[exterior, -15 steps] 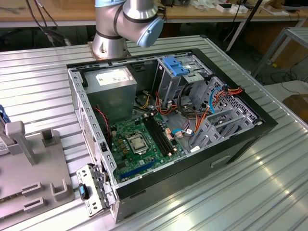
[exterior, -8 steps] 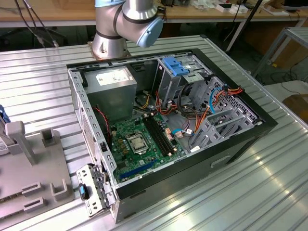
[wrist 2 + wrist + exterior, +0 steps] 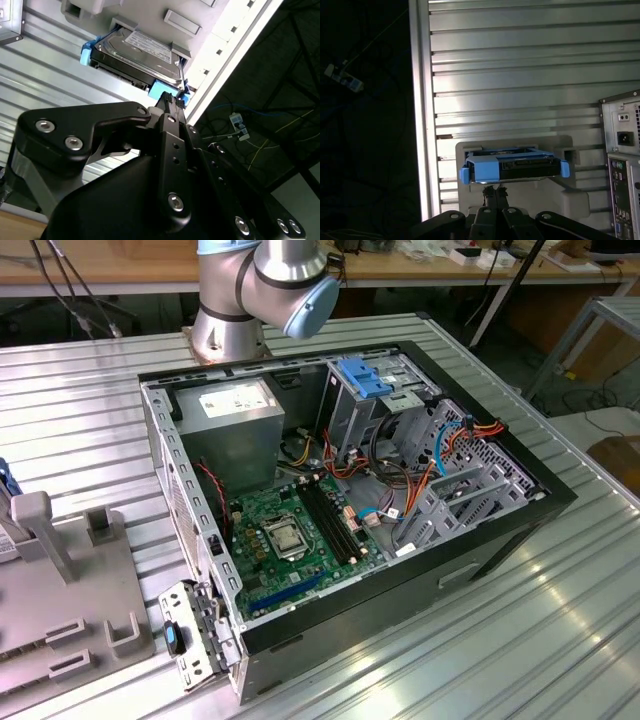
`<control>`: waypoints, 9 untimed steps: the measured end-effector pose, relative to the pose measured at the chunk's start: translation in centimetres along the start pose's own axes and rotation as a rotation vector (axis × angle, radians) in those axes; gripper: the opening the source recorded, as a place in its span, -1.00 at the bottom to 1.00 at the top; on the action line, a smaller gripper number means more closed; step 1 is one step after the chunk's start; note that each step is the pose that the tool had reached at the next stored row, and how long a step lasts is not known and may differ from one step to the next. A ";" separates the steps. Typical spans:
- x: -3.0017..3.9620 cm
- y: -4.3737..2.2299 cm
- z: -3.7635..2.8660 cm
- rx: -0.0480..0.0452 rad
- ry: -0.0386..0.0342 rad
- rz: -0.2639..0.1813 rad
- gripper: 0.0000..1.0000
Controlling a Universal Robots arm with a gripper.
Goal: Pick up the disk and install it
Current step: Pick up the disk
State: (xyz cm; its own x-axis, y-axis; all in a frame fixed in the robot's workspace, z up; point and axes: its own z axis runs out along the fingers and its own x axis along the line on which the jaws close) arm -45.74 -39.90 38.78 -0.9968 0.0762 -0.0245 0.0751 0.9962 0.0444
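The disk (image 3: 512, 167) sits in a grey holder (image 3: 572, 200) on the ribbed metal table (image 3: 520, 75), near the table's edge and beside the back panel of the computer case (image 3: 620, 150). Bright blue rails frame its dark body, and in the second wrist view its labelled face (image 3: 137, 55) shows between the holder's raised lugs. The gripper (image 3: 168, 102) hangs higher than the blue rail on the edge of the disk nearest to it, and in the first wrist view its tip (image 3: 495, 189) only seems to meet that same edge. It is shut on nothing and does not clamp the rail; whether it touches it, I cannot tell. In the exterior view the case (image 3: 500, 530) lies open on its side, with the green circuit board (image 3: 290, 530) exposed and a metal drive cage (image 3: 365, 390) topped with blue clips. The arm's base (image 3: 265, 280) stands behind it.
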 end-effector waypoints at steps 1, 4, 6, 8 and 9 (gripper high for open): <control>0.02 0.00 -0.01 0.0001 0.0001 0.000 -0.79; 0.03 0.00 -0.01 -0.0006 0.0011 -0.024 -0.79; 0.05 0.00 -0.01 -0.0018 0.0035 -0.076 -0.79; 0.06 0.00 -0.01 -0.0026 0.0050 -0.110 -0.79; 0.06 0.00 0.00 -0.0031 0.0056 -0.126 -0.79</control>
State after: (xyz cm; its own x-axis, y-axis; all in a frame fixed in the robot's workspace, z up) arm -45.80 -39.89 38.78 -0.9985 -0.0498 -0.0245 -0.0509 0.9977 0.0443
